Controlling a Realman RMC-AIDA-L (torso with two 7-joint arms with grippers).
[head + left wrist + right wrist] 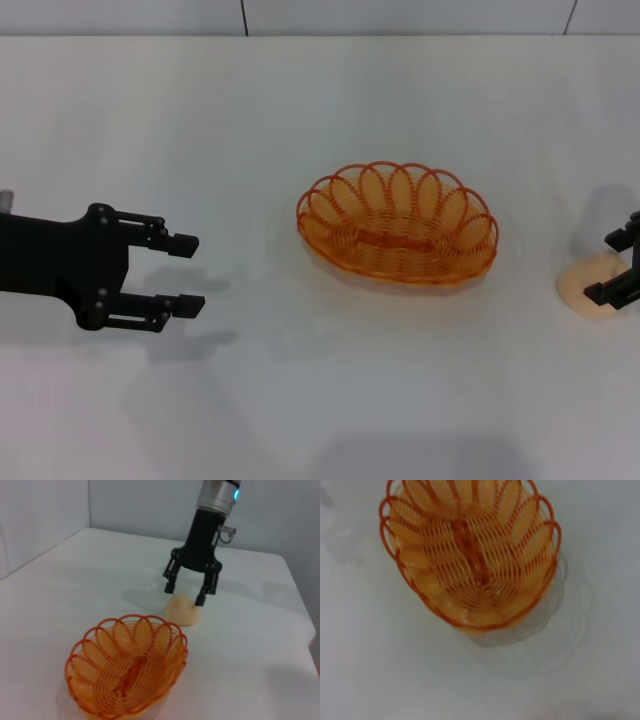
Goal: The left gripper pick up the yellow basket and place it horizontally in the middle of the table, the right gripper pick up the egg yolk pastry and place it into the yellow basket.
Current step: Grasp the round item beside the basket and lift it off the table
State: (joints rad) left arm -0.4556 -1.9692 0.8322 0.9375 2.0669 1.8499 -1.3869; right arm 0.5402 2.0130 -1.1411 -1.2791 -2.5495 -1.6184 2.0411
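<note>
The yellow basket [398,225] lies lengthwise across the middle of the white table [300,400] and is empty. It also sits high in the right wrist view, basket [470,555], and sits low in the left wrist view, basket [127,667]. My left gripper [190,272] hovers open at the left, well apart from the basket. The egg yolk pastry [588,288] rests on the table at the far right. My right gripper [184,594] points down over the pastry [182,611], open, with a fingertip at each side of its top. The head view shows the right gripper [620,265] only at the edge.
A grey wall [400,15] runs behind the table's back edge. In the left wrist view the table's side edge [300,610] lies a short way beyond the pastry. Bare tabletop stretches between the left gripper and the basket.
</note>
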